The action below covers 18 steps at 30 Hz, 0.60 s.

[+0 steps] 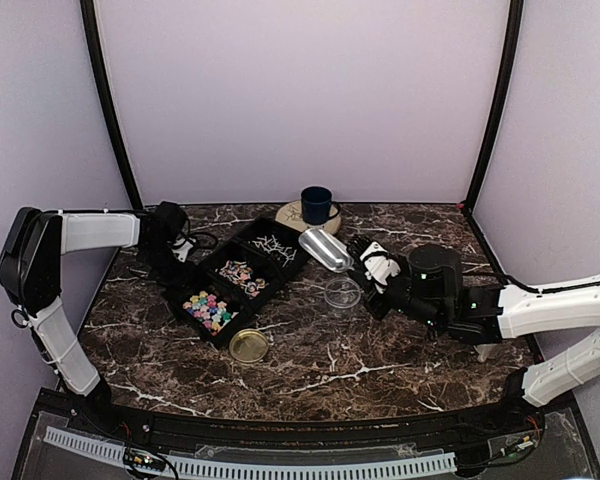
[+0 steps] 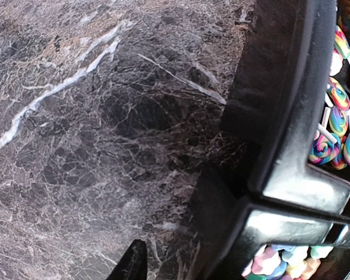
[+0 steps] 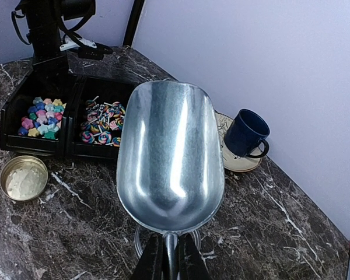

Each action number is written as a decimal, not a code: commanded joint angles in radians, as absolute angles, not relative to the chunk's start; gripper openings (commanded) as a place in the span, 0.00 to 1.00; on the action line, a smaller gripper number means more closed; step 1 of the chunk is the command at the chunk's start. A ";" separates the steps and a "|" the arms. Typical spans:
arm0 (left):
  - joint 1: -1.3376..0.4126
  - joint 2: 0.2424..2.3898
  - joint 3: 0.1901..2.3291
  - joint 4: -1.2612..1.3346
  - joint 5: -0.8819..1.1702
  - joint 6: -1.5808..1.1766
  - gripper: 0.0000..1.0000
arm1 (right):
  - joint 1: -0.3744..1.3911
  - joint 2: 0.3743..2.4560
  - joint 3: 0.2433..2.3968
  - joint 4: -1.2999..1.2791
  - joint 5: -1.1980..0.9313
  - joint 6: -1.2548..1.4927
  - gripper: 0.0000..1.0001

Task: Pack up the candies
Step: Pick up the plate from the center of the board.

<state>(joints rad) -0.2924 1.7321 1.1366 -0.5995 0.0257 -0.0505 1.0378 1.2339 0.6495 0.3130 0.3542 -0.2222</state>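
The candies lie in a black three-part tray: pastel stars, swirl lollipops and pale sticks. My left gripper sits low at the tray's left corner, outside its wall. One of its fingers shows over bare marble. The other is lost against the dark wall, so its grip is unclear. My right gripper is shut on the handle of an empty metal scoop, held above a small clear jar with its mouth toward the tray.
A gold lid lies just in front of the tray. A dark blue mug stands on a pale saucer at the back, near the purple wall. Bare marble spreads in front of the jar and to the right.
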 commanded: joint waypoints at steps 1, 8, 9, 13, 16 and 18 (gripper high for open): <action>-0.299 1.713 1.127 -0.603 0.051 -0.062 0.34 | 1.031 1.241 0.665 0.346 0.338 -0.216 0.00; -0.302 1.736 1.121 -0.590 0.057 -0.052 0.25 | 1.031 1.248 0.678 0.329 0.303 -0.217 0.00; -0.302 1.740 1.122 -0.590 0.058 -0.051 0.24 | 1.031 1.249 0.681 0.326 0.294 -0.216 0.00; -0.302 1.743 1.118 -0.582 0.073 -0.054 0.24 | 1.031 1.263 0.697 0.305 0.267 -0.216 0.00; -0.302 1.741 1.117 -0.579 0.086 -0.057 0.21 | 1.031 1.276 0.725 0.265 0.239 -0.215 0.00; -0.303 1.743 1.115 -0.578 0.099 -0.059 0.12 | 1.031 1.284 0.758 0.216 0.206 -0.213 0.00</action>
